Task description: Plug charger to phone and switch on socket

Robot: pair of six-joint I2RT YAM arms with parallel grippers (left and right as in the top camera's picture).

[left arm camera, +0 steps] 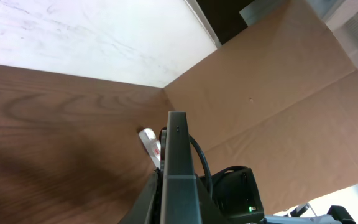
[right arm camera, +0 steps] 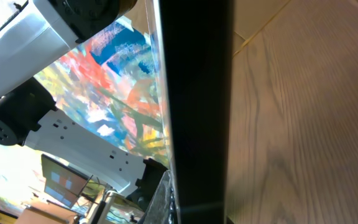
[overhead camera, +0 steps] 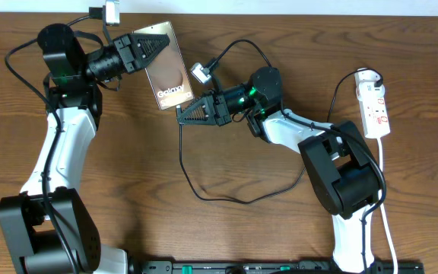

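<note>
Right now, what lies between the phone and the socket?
In the overhead view, the right arm spans most of that stretch; the charger loops below it.

Place: a robot lab's test bench.
Arms: a left arm (overhead camera: 58, 148) and a right arm (overhead camera: 291, 129), white and black with trailing cables, stand at a wood-grain table (overhead camera: 135, 160).
Front edge: a black rail (overhead camera: 280, 267) runs along it.
Backdrop: plain brown cardboard (left arm camera: 278, 93) screens the right end, beside a white surface (left arm camera: 73, 31).
Power: a white socket (overhead camera: 375, 106) lies on the tabletop.
</note>
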